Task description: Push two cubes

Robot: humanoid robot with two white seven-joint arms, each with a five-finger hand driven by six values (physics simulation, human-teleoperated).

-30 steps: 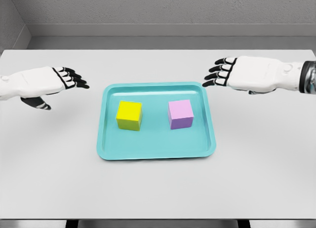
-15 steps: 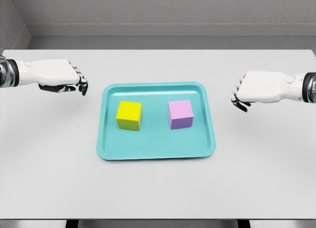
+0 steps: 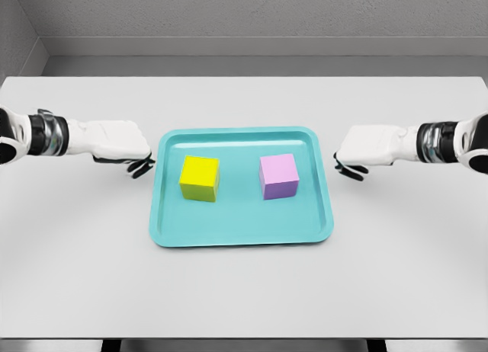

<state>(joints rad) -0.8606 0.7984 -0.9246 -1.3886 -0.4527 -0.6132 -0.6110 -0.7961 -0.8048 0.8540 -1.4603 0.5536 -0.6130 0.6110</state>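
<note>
Yellow cube (image 3: 200, 177) sits left on the teal tray (image 3: 242, 232), matte and sharp-edged; lilac cube (image 3: 278, 176) sits right, apart from it; the tray is smooth, rounded at its corners, mid-table (image 3: 244, 291); left hand (image 3: 118, 142) just off the tray's left rim, fingers curled, empty; right hand (image 3: 366, 148) off the right rim, likewise curled.
</note>
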